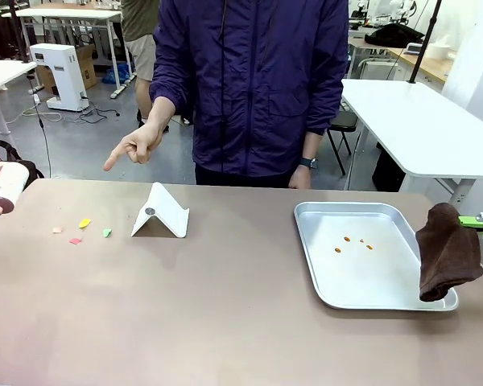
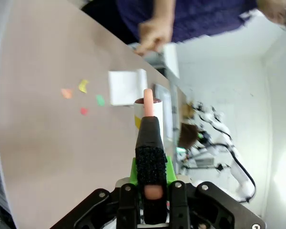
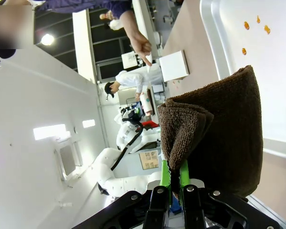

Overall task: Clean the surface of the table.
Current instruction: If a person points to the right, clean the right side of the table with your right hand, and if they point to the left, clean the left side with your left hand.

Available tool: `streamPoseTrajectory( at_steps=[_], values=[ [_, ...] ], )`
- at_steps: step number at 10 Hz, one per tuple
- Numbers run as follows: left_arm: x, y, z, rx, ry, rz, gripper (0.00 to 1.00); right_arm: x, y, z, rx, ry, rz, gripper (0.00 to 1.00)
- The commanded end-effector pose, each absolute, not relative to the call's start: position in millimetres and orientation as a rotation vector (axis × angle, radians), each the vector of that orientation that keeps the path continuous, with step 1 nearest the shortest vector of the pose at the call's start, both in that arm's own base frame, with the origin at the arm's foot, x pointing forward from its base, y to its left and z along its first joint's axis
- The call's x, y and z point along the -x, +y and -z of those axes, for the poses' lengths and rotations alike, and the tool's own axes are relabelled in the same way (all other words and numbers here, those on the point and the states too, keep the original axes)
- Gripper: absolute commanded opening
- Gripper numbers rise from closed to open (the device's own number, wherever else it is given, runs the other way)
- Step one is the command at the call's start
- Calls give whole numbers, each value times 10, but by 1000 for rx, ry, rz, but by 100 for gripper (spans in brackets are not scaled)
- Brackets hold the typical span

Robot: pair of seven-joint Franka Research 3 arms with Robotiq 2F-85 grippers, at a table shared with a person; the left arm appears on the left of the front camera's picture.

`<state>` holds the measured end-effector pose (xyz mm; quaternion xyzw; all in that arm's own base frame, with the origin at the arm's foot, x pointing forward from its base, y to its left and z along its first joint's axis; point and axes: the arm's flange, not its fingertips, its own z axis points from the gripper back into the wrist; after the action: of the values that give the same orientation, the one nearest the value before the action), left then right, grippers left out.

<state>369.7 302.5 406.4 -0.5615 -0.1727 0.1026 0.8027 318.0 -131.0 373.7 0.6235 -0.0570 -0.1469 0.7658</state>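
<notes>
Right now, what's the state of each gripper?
Left gripper: fingers closed on the lint roller.
Right gripper: fingers closed on the brown cloth.

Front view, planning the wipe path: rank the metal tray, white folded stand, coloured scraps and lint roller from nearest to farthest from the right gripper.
From the right gripper, at the right edge, shut on the brown cloth:
1. metal tray: just beside it, on the right side.
2. white folded stand: left of centre.
3. coloured scraps: farther left.
4. lint roller: at the far left edge.
</notes>
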Motion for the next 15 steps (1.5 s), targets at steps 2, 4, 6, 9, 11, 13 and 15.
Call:
streamPoseTrajectory(
  at_steps=[2, 4, 6, 9, 11, 13, 15],
  values=[
    [-3858, 2826, -4041, 1041, -328, -376, 22, -3135, -1256, -3751, -1356, -115, 328, 0],
    [-4005, 2783, -3912, 952, -301, -408, 22, -3135, -1256, -3751, -1356, -115, 328, 0],
    [-4064, 2751, -3832, 904, -271, -414, 22, -3135, -1256, -3751, -1356, -115, 328, 0],
    [-4142, 2685, -3767, 843, -205, -391, 22, -3135, -1256, -3751, -1356, -115, 328, 0],
    [-4200, 2618, -3697, 817, -184, -378, 22, -3135, -1256, -3751, -1356, -115, 328, 0],
    [-4263, 2576, -3640, 793, -214, -389, 22, -3135, -1256, -3751, -1356, -115, 328, 0],
    [-4300, 2562, -3622, 790, -255, -404, 22, -3135, -1256, -3751, -1356, -115, 328, 0]
  ],
)
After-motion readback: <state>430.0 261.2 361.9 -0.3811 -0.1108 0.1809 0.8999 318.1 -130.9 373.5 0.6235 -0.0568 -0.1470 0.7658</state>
